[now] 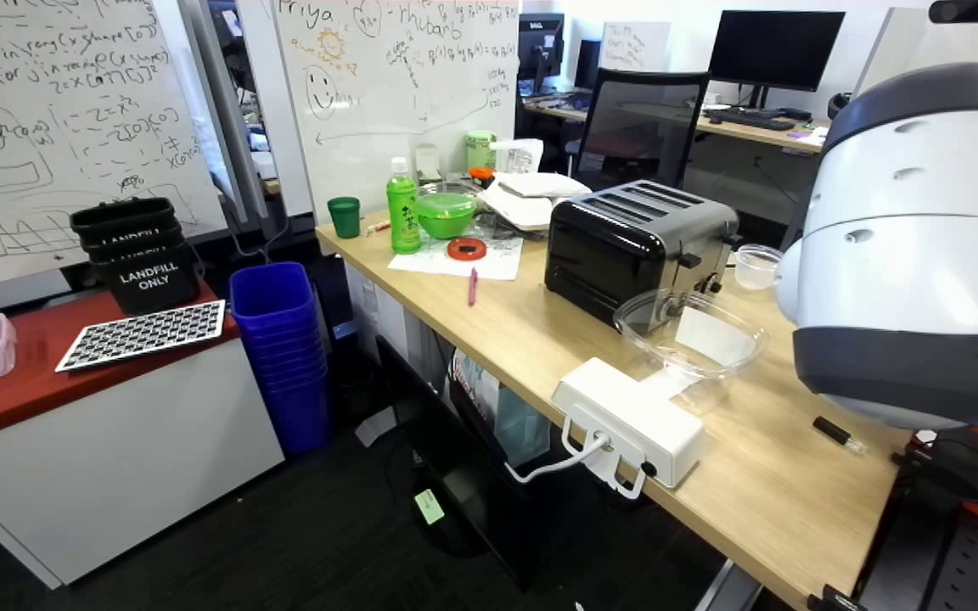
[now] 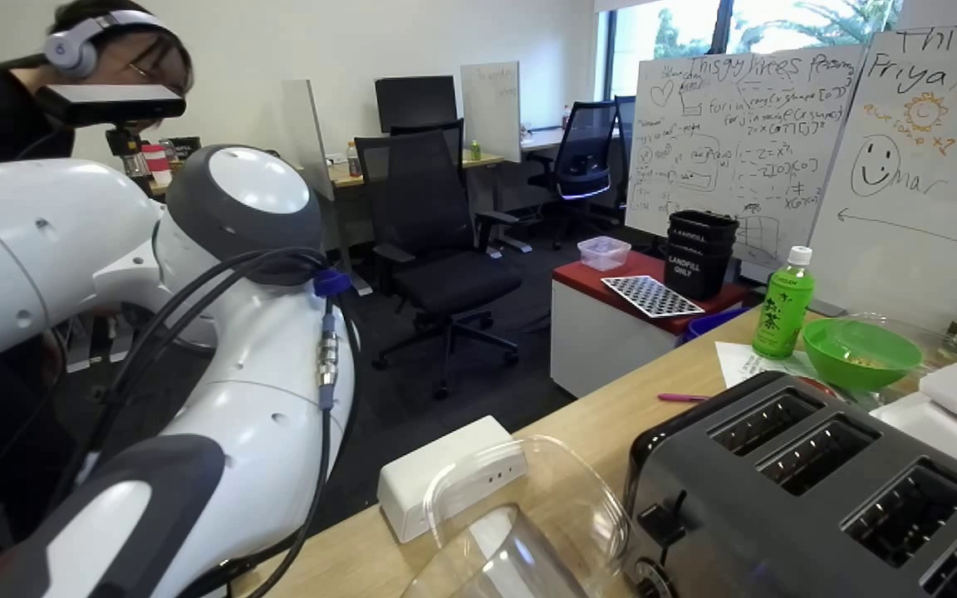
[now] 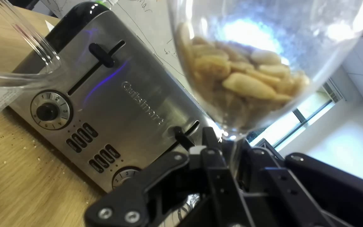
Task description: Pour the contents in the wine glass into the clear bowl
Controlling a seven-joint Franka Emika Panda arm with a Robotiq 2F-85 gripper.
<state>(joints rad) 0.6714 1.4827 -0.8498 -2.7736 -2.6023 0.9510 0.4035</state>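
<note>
**Firmly in My Grasp**

Upper right in my wrist view, a clear, round-cupped wine glass holds tan nuts, its stem pinched by my black end effector; far left, a transparent round bowl.

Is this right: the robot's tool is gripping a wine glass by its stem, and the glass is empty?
Not quite: the wine glass is not empty. The wrist view shows what look like nuts filling its lower part. The tool does grip it by the stem, as you say.
</note>
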